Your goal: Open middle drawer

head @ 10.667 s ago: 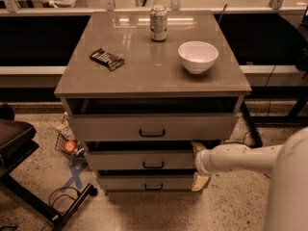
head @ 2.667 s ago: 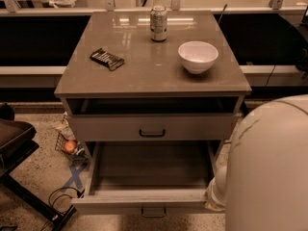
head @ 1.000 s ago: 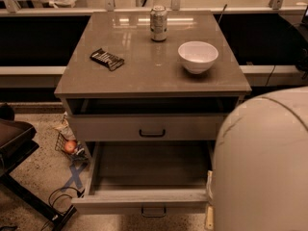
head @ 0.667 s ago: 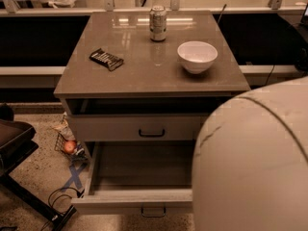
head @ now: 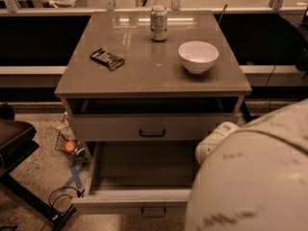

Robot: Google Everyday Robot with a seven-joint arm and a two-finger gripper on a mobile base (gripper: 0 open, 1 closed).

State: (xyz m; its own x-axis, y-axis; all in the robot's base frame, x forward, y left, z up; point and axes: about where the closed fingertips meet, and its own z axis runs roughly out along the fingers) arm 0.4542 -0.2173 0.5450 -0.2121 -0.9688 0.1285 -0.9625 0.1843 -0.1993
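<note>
The middle drawer (head: 130, 199) stands pulled far out of the cabinet. Its shallow grey-beige inside (head: 139, 165) is bare, and its small dark bar handle (head: 153, 211) shows at the bottom edge. The taller top drawer (head: 110, 128) above it sits in, with its handle (head: 152, 133) at centre. The lowest drawer is hidden beneath the open one. My gripper is out of sight. Only the big white arm body (head: 250, 177) fills the lower right, with a rounded joint (head: 216, 138) over the drawer's right side.
On the cabinet top (head: 144, 76) stand a soda can (head: 159, 23), a white bowl (head: 198, 57) and a dark snack packet (head: 107, 58). On the floor at left are a wire basket with an orange object (head: 70, 146), a blue tape cross (head: 74, 177), cables and a black stand (head: 14, 138).
The middle drawer, shut at first with the gripper at its right edge, is now pulled out. Since then the white arm body has swung across the lower right and now sits higher.
</note>
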